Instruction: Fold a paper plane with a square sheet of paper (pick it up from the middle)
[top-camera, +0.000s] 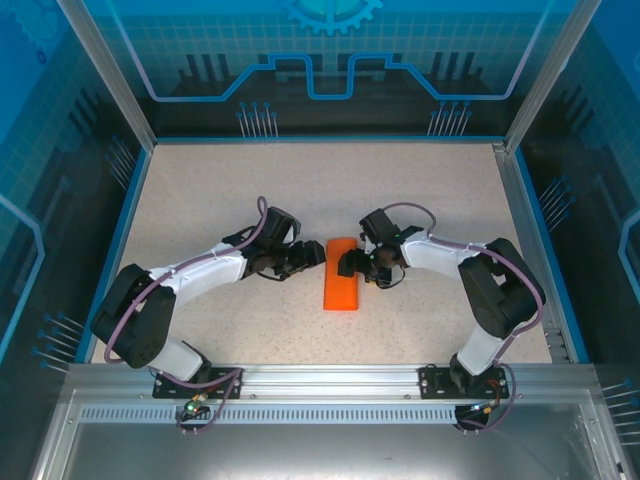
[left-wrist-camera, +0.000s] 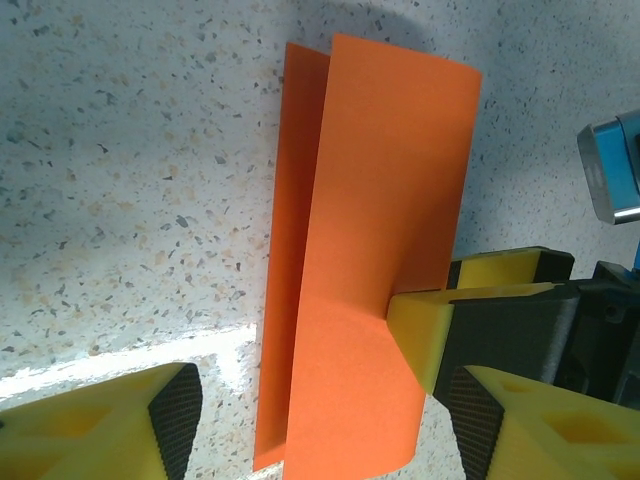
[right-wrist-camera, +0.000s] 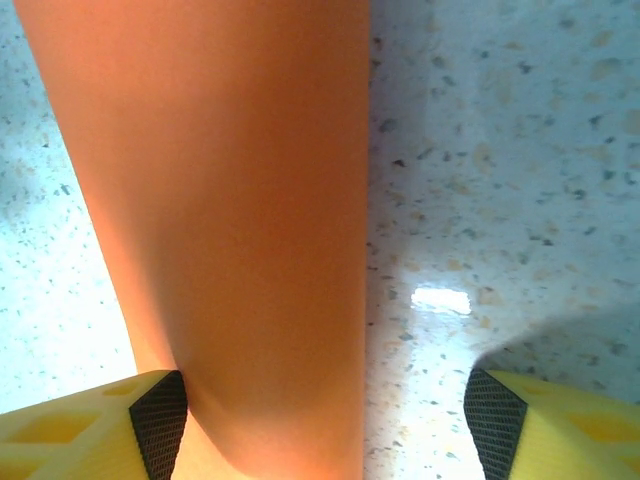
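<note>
The square sheet of paper (top-camera: 341, 274) lies folded into a narrow orange strip in the middle of the table, between the two arms. In the left wrist view the paper (left-wrist-camera: 370, 220) has its upper flap lifted off the lower layer. My left gripper (left-wrist-camera: 320, 430) is open, its yellow fingers (left-wrist-camera: 110, 425) standing either side of the strip's near end. A yellow finger of the right gripper (left-wrist-camera: 422, 330) presses against the flap's right edge. My right gripper (right-wrist-camera: 325, 430) is open too, and the paper (right-wrist-camera: 230, 220) rises beside its left finger (right-wrist-camera: 150, 420). In the top view the left gripper (top-camera: 311, 256) and right gripper (top-camera: 350, 264) flank the strip.
The speckled tabletop (top-camera: 300, 190) is walled by blue panels and metal posts, with an aluminium rail (top-camera: 320, 380) along the near edge. A blue-grey camera housing (left-wrist-camera: 612, 170) on the right arm shows at the right of the left wrist view.
</note>
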